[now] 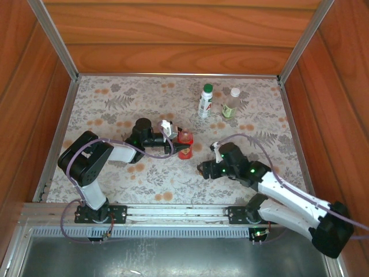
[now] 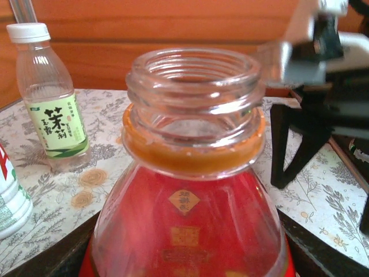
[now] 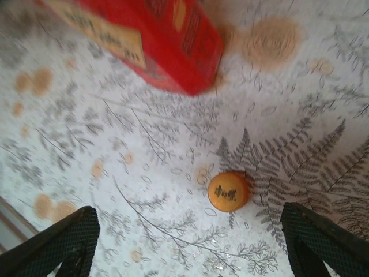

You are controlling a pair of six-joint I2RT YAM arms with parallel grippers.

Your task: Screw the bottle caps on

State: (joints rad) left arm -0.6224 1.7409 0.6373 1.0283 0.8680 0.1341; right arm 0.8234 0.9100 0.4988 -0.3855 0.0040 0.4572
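My right hand (image 3: 187, 212), apart, hung over the orange cap (image 3: 229, 191) — near the red bottle (image 2: 190, 225) — left hand (image 1: 177, 137) clamped that bottle.

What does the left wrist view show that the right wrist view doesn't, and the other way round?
Left wrist view: the red bottle's open, uncapped neck, a clear bottle wearing a white cap, and the edge of a white bottle. Right wrist view: the orange cap lying on the floral tablecloth, framed by the right gripper's open jaws. Both: the red bottle's body and that tablecloth.
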